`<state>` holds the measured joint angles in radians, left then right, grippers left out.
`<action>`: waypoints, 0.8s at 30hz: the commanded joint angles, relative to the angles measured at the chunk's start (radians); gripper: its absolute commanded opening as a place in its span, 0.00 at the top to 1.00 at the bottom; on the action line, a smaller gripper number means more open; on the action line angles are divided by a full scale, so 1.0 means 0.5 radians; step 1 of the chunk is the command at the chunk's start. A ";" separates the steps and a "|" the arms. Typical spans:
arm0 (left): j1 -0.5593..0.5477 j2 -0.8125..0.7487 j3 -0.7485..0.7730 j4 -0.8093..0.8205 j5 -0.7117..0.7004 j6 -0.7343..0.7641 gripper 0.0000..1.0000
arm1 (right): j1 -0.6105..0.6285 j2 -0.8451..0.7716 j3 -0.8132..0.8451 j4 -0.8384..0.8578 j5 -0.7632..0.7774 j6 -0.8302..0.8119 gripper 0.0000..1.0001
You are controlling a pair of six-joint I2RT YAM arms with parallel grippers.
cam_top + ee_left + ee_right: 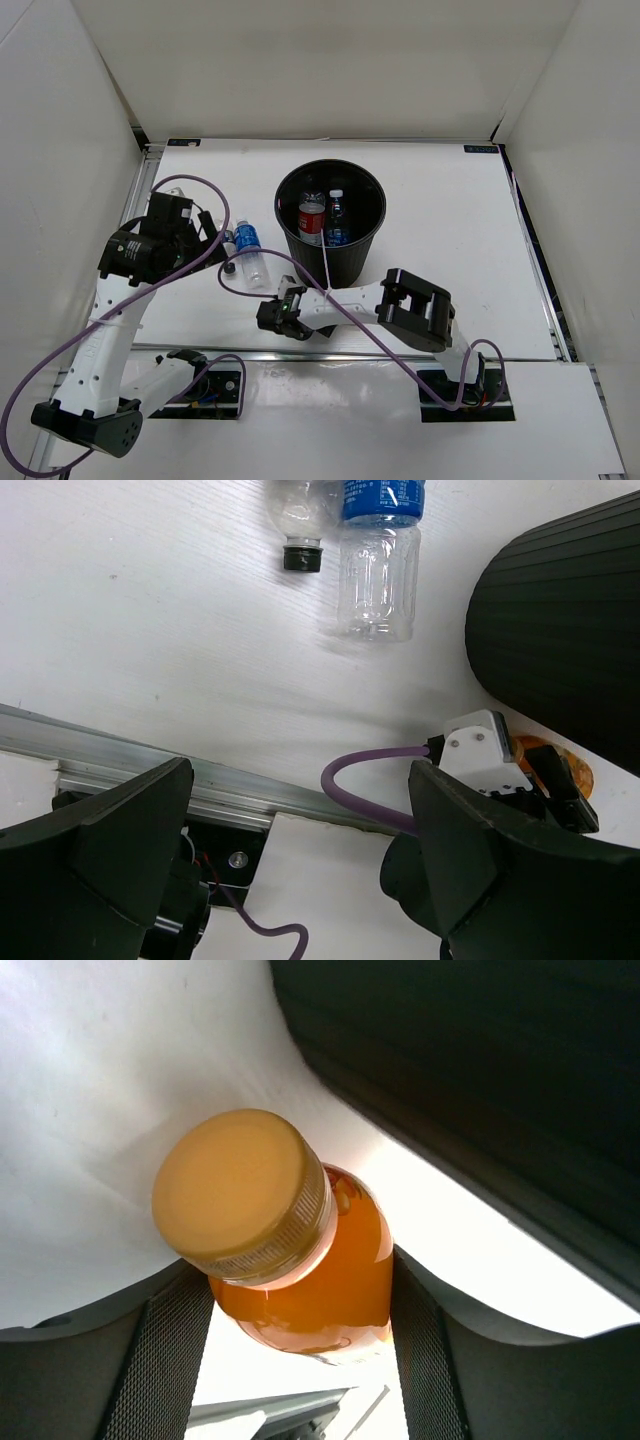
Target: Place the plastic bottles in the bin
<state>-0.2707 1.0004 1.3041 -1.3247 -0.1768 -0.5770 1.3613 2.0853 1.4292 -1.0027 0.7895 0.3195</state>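
The black bin (362, 190) stands mid-table with a red-labelled bottle (312, 221) and a blue-labelled bottle (336, 222) inside. My right gripper (272, 318) is low by the bin's near-left base, shut on an orange bottle (305, 1270) with an orange cap; the bin wall (480, 1070) is close beside it. My left gripper (216, 240) hovers open and empty to the left of the bin. Two clear bottles lie by it: one blue-labelled (378, 560), one with a black cap (300, 525). In the left wrist view the gripper (298, 780) is wide open.
A purple cable (330, 300) runs from the bin's front along the right arm. An aluminium rail (130, 755) marks the table's near edge. White walls enclose the table on the left, back and right.
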 commanded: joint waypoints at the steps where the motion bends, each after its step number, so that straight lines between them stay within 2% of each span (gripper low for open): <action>1: -0.011 -0.019 -0.010 -0.124 -0.017 0.003 0.00 | -0.007 -0.004 0.022 0.036 -0.496 0.263 0.58; 3: -0.011 -0.019 0.009 -0.124 -0.018 0.003 0.00 | -0.007 -0.065 0.074 -0.050 -0.496 0.333 0.66; 8: -0.011 -0.019 0.079 -0.124 -0.076 0.022 0.00 | -0.007 -0.265 0.191 -0.240 -0.496 0.432 0.73; 13: -0.011 -0.037 0.141 -0.124 -0.131 -0.018 0.00 | 0.029 -0.443 0.341 -0.555 -0.471 0.563 0.77; 17: -0.011 -0.037 0.123 -0.142 -0.287 -0.055 0.00 | 0.078 -0.620 0.547 -0.765 -0.435 0.640 0.79; 19: -0.011 -0.037 0.098 -0.142 -0.330 -0.101 0.00 | 0.106 -0.661 0.749 -0.917 -0.386 0.677 0.79; 24: -0.011 -0.019 0.098 -0.142 -0.331 -0.119 0.00 | 0.146 -0.783 1.236 -0.918 -0.450 0.441 0.81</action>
<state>-0.2718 0.9985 1.3422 -1.3422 -0.3073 -0.6132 1.4242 1.7573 1.9236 -1.3132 0.5632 0.5846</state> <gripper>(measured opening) 0.998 0.682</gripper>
